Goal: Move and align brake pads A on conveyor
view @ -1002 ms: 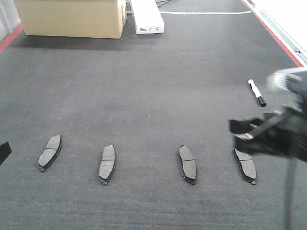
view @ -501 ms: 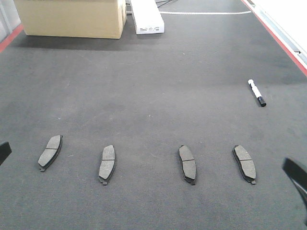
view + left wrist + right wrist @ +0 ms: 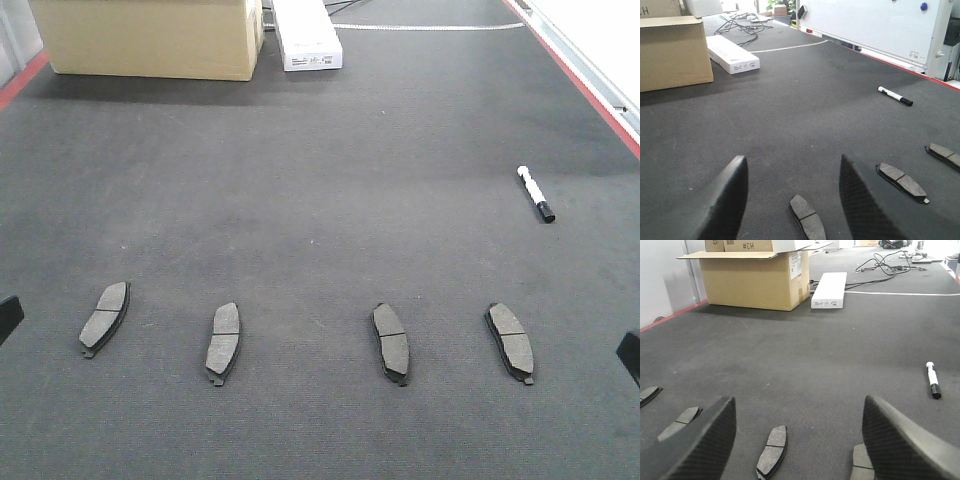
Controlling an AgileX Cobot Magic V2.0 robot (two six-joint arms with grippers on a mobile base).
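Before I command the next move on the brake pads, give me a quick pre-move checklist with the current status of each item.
1. All four brake pads on the conveyor: ok, lying flat in a rough row.
2. Pads aligned: not ok, they tilt different ways and the gaps are uneven.
3. Left gripper open and empty: ok, fingers spread with nothing between them.
4. Right gripper open and empty: ok.
5. Obstacles near the row: ok, the marker pen lies well behind the pads; the cardboard box and white box are at the far end.
6. Conveyor running or stopped: stopped.
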